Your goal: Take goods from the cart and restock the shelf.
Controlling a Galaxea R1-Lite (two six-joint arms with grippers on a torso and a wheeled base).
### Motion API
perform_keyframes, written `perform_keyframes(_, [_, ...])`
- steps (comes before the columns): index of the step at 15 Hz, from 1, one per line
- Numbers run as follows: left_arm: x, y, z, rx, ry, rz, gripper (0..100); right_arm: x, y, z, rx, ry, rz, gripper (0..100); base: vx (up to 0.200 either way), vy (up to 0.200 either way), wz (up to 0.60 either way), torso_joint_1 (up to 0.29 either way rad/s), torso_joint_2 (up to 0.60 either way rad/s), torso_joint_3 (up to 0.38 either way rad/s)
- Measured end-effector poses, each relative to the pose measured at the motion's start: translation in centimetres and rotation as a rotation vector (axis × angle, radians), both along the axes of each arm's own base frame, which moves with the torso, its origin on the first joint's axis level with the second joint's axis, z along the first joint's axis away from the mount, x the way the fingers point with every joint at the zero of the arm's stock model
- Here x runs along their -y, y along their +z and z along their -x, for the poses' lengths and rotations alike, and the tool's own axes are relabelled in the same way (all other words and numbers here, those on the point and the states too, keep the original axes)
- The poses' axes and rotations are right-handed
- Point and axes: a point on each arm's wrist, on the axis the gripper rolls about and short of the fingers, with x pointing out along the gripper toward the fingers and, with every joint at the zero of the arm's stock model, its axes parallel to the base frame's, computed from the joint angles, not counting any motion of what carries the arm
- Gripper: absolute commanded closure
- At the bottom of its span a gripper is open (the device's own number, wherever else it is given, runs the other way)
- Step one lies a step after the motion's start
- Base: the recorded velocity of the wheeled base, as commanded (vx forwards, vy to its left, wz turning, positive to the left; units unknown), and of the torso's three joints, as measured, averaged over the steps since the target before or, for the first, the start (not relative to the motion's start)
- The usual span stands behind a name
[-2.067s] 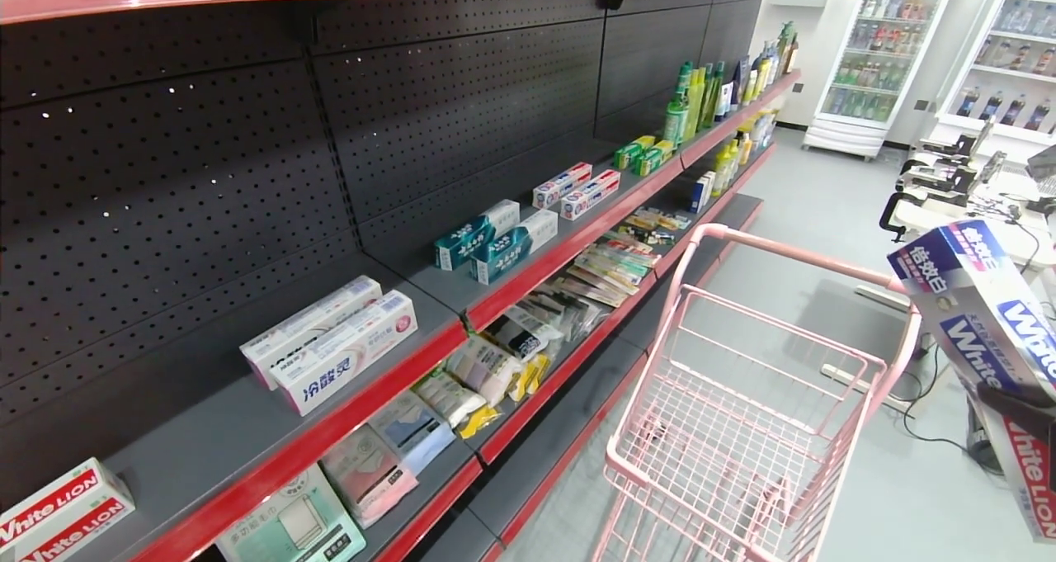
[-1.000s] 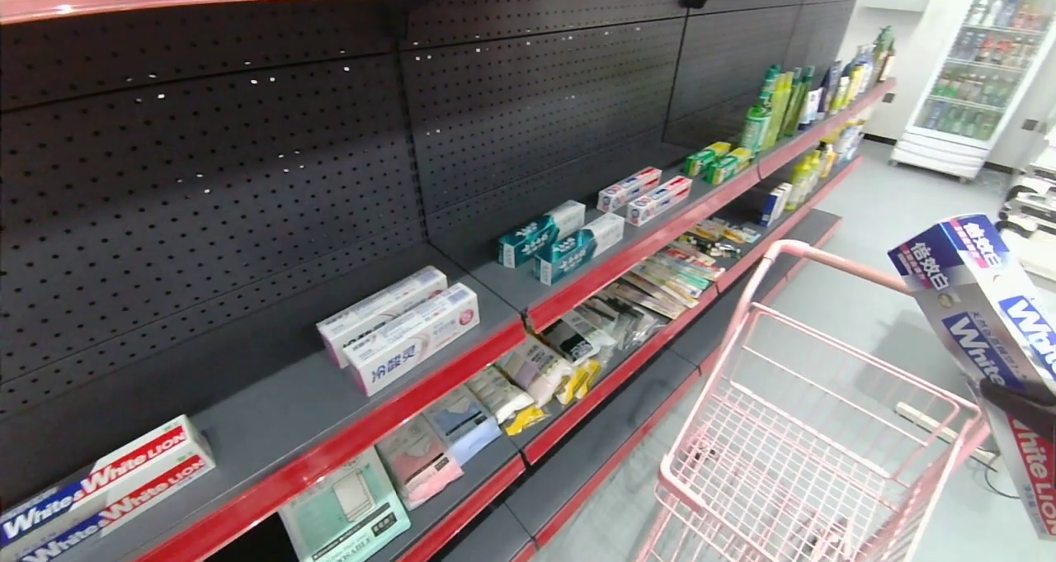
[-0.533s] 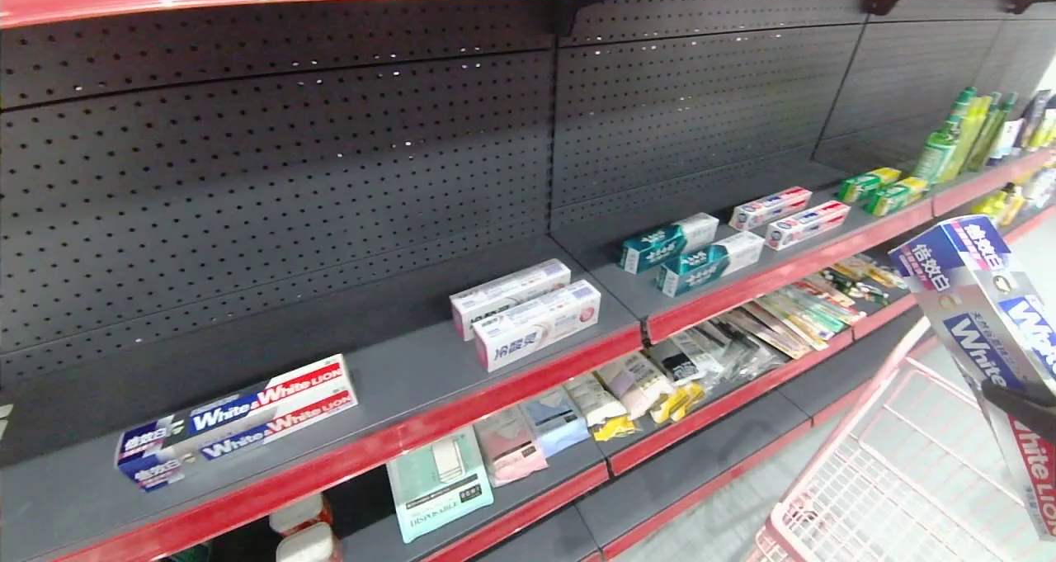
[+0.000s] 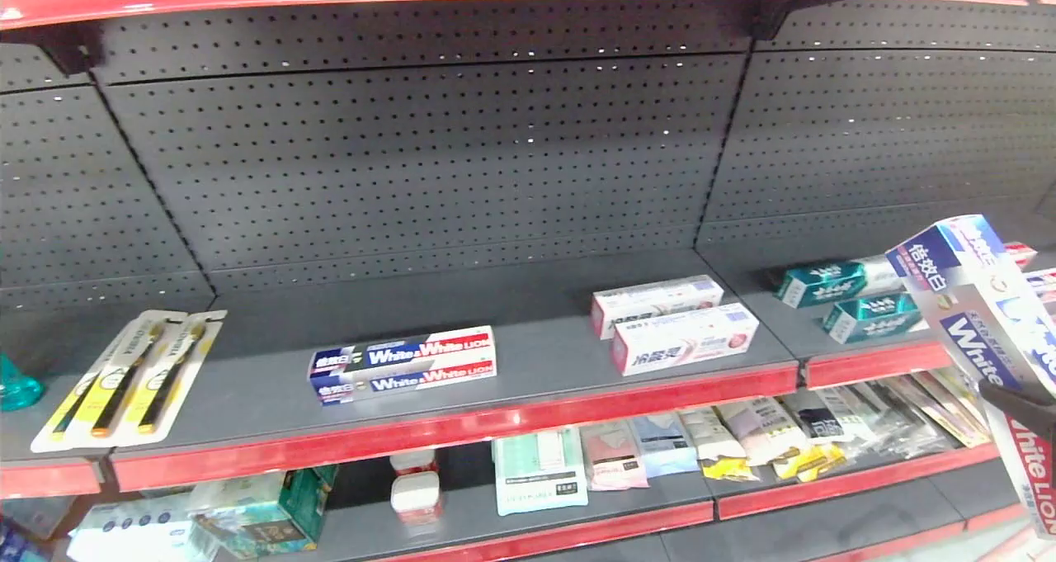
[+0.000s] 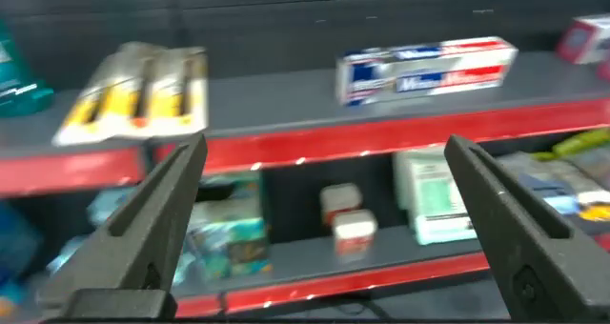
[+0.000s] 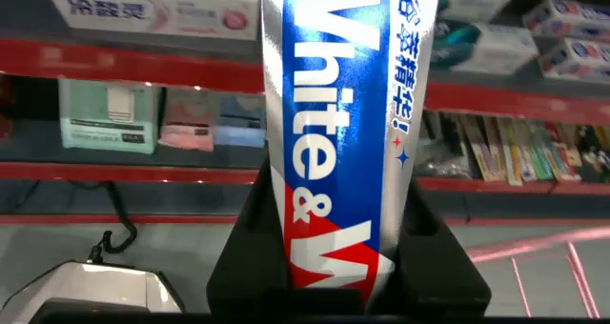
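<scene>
Silver, blue and red, the long cardboard toothpaste box is standing tilted in the right gripper, whose black fingers are pinching its middle. It is hanging in the air at the right, in front of the grey metal shelf and well apart from the pair of matching silver-blue-red boxes lying flat there. The left gripper is hanging with its jaws wide apart and nothing between them, facing the shelf front.

The step in hand is probably bringing the held box across to join that pair. To do it well, the wrist should be turning the box from near upright to lying flat, long side running along the shelf's red front lip and printed face outward. Since the box sticks out on both sides of the grip, either end is likely to swing, so a slow approach above the lip is wise. The bare grey patch between the pair and the white and pink cardboard boxes looks like the safest landing spot. The jaws should be letting go only once the box is resting.
</scene>
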Motion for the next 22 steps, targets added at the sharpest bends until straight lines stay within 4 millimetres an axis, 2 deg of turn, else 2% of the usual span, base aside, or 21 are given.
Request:
perform_keyframes(7, [0.0, 0.0, 0.0, 0.001, -0.002, -0.006, 0, 0.0, -0.2, 0.4, 0.005, 0.003, -0.01, 100, 0.0, 0.0, 0.0, 0.0, 0.0, 0.0])
perform_keyframes(11, [0.1, 0.0, -0.1, -0.007, -0.043, -0.026, 0, -0.3, -0.5, 2.1, 0.042, 0.124, -0.072, 100, 0.0, 0.0, 0.0, 0.0, 0.0, 0.0])
perform_keyframes(14, [0.1, 0.2, 0.0, 0.0, -0.061, -0.029, 0, -0.2, -0.1, 3.1, 0.094, 0.117, -0.066, 100, 0.0, 0.0, 0.0, 0.0, 0.0, 0.0])
perform_keyframes(16, [0.1, 2.8, 0.4, 0.048, -0.096, -0.002, 0, -0.1, 0.5, 3.3, 0.122, 0.105, -0.061, 100, 0.0, 0.0, 0.0, 0.0, 0.0, 0.0])
perform_keyframes(18, [0.1, 6.9, 0.2, 0.044, -0.11, 0.043, 0, -0.2, 0.9, 3.3, 0.135, 0.107, -0.061, 100, 0.0, 0.0, 0.0, 0.0, 0.0, 0.0])
perform_keyframes(20, [0.0, 10.0, -1.8, -0.039, -0.048, 0.069, 0, -0.2, 1.1, 3.2, 0.143, 0.108, -0.061, 100, 0.0, 0.0, 0.0, 0.0, 0.0, 0.0])
perform_keyframes(22, [-0.1, 12.0, -5.5, -0.158, 0.045, 0.102, 0, -0.2, 1.4, 3.1, 0.15, 0.108, -0.06, 100, 0.0, 0.0, 0.0, 0.0, 0.0, 0.0])
